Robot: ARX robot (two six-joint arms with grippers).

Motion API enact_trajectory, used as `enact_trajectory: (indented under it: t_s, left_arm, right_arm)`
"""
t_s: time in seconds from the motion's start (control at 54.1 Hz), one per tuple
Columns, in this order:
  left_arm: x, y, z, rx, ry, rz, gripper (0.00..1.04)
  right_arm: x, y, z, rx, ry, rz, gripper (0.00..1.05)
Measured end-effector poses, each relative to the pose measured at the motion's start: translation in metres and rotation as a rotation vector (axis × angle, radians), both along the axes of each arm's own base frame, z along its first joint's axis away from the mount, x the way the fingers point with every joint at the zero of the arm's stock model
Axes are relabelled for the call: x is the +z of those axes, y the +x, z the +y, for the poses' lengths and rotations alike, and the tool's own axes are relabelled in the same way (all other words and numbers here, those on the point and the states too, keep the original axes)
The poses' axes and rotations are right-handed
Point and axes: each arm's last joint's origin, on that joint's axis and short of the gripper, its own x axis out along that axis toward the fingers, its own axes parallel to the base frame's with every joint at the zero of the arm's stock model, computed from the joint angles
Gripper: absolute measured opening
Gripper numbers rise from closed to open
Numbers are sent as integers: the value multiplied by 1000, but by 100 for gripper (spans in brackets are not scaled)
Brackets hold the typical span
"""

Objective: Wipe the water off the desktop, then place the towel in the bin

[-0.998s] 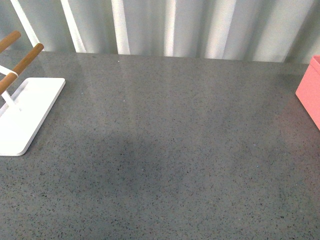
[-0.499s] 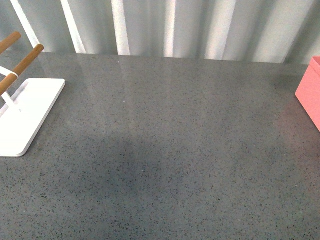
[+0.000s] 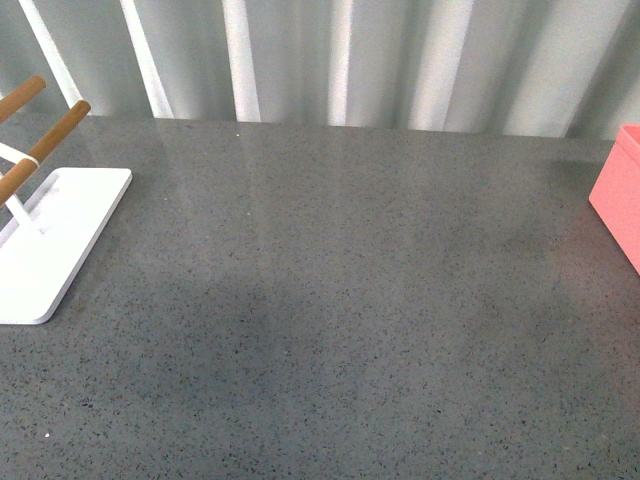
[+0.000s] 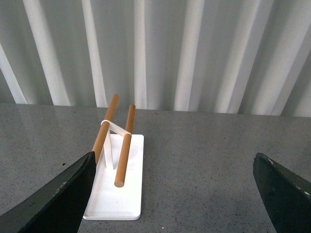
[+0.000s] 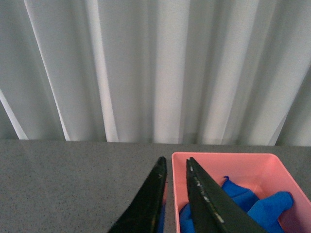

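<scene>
Across the speckled grey desktop (image 3: 330,300), pleated white curtain (image 3: 340,60) behind.

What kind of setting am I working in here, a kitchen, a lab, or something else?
Probably a staged test bench, not a lived-in kitchen: a speckled grey desktop backed by plain white curtains, bearing only a white rack with wooden rods and a pink bin holding the blue towel.
</scene>
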Motion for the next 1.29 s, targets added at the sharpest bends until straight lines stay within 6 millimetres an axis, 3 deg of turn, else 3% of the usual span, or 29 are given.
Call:
enact_trajectory:
  t_s: [0.092,0.647,1.294]
  left_arm:
    - [0,0,0,0,0,0,98]
    - [0,0,0,-1,0,0,98]
    - [0,0,0,0,0,0,98]
  right_arm:
    - [-9,-9,7,0,-3,-4,3]
    - [-51,-52,40,14,1,-4,3]
    - [-67,-72,40,10,1,-17,3]
